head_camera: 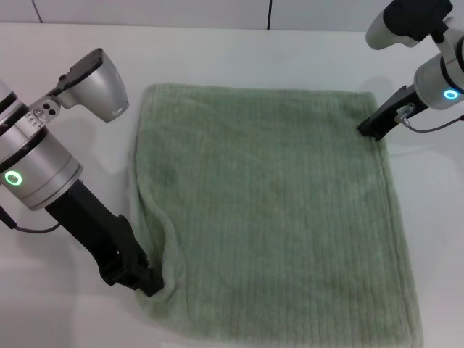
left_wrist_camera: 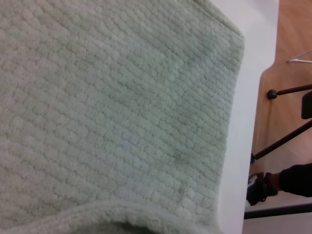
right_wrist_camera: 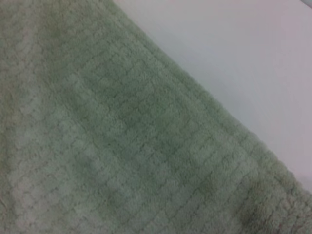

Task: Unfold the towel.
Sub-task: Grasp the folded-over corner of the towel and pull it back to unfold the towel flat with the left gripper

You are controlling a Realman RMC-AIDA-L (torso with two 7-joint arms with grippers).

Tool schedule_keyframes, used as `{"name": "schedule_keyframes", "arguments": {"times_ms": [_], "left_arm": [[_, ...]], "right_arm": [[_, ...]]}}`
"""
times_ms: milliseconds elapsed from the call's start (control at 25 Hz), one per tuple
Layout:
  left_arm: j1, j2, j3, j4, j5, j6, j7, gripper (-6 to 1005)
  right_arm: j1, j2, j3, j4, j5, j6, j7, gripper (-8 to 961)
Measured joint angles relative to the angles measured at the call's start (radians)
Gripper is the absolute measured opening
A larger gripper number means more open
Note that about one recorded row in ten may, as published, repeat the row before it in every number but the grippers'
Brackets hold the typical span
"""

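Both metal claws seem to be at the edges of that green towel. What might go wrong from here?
The left gripper sits at the near left corner, where the towel is rucked into a raised fold; pulling could bunch it further rather than flatten it. The right gripper reaches only a little way in past the towel's right edge, near the far right corner, so it might slip off. The towel's near edge reaches the bottom of the head view, and it may overhang the table if dragged nearer.

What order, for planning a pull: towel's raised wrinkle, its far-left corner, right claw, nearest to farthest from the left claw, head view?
1. Raised wrinkle, beside the left claw.
2. Far-left corner, up the towel left edge.
3. Right claw, at the far-right corner.
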Motion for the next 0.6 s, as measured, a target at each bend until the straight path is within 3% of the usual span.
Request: {"name": "schedule_keyframes", "arguments": {"times_ms": [200, 600], "left_arm": [[-0.003, 0.009, 0.000, 0.001, 0.001, 0.010, -0.018, 137], [0.002, 0.014, -0.005, 0.069, 0.036, 0.018, -0.018, 325]], "right_arm": [[0.000, 0.001, 0.000, 0.000, -0.002, 0.000, 0.000, -1], [0.002, 0.001, 0.000, 0.001, -0.002, 0.000, 0.000, -1]]}}
